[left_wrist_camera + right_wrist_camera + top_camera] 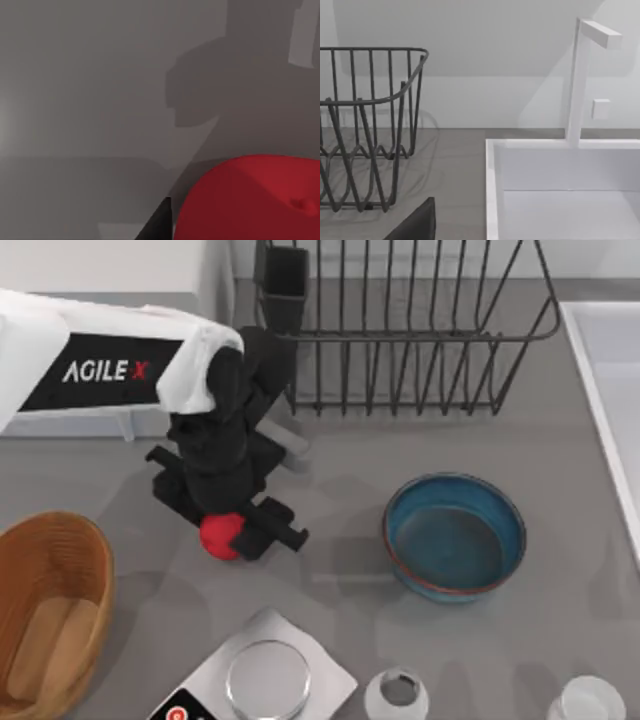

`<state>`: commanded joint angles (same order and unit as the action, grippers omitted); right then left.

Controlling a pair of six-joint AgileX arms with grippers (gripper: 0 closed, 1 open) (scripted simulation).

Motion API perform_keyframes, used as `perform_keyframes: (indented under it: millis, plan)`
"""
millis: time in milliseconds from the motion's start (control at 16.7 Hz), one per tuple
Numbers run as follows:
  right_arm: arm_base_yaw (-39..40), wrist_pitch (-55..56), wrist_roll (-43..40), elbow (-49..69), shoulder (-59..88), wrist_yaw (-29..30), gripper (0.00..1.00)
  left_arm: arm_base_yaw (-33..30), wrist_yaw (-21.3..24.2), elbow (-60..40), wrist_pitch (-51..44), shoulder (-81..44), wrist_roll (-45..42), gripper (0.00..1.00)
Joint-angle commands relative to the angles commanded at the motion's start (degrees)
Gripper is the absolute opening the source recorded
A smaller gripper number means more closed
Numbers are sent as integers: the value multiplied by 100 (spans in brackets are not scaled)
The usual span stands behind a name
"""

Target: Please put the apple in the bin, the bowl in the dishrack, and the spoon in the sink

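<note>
One tool, the left tool, is clamped around the apple above the grey surface. Bin sits at the left, bowl at the right.

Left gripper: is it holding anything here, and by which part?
The left gripper appears shut on the apple, pinching its rounded sides, above the table between the bin and the bowl.

Left arm out over the table's left half — wrist bent down, claw low.
</note>
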<state>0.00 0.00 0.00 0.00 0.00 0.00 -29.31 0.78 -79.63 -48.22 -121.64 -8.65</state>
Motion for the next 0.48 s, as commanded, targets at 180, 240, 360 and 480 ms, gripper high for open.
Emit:
perform_keyframes:
  millis: [180,240,360,480]
  plan:
    - [0,0,0,0,0,0,100,0,0,0,0,0,0,0]
    - [0,0,0,0,0,0,100,0,0,0,0,0,0,0]
    - [0,0,0,0,0,0,100,17,-54,-31,-38,101,-21,0]
    - [0,0,0,0,0,0,100,11,-55,-124,-127,137,-21,0]
